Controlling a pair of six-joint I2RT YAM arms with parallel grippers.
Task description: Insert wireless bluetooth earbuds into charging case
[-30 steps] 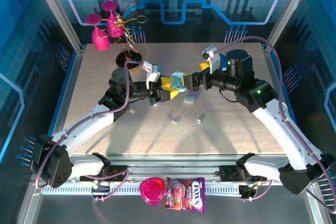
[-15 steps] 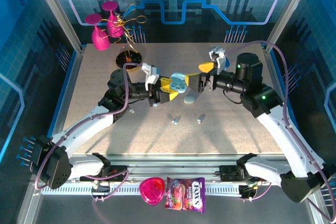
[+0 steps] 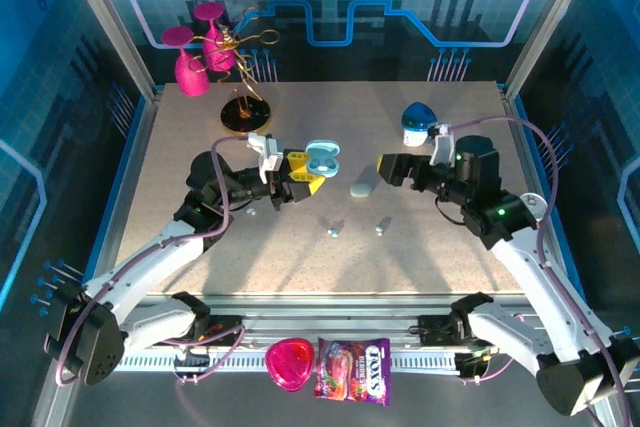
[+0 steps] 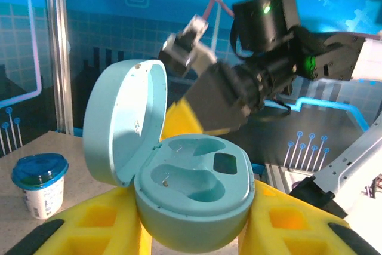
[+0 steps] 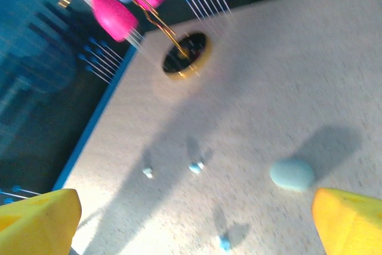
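Left end effector (image 3: 298,183): is being pressed shut on the charging case (image 3: 322,159), whose base is being pinched between the yellow fingers (image 4: 89,225), over the middle of the table (image 3: 420,257).
Right end effector (image 3: 388,169): is being held with its jaws spread wide and nothing between them, just right of the case; its yellow fingertips (image 5: 36,219) are being shown at the two lower corners of the right wrist view.
Charging case: is being held open and clear of the table, the lid being tipped up to the left in the left wrist view, with both sockets being exposed.
Earbuds: are being borne by the table, nearer than the case and apart from each other, one bud (image 3: 334,231) left of the other bud (image 3: 381,226).
Pale blue oval piece (image 3: 362,188): is being borne flat by the table, between the two end effectors.
Blue-topped container (image 3: 418,122): is being shown upright, far and right of the case.
Pink goblets (image 3: 195,47): are being shown at the far left corner, beside a gold stand (image 3: 240,112).
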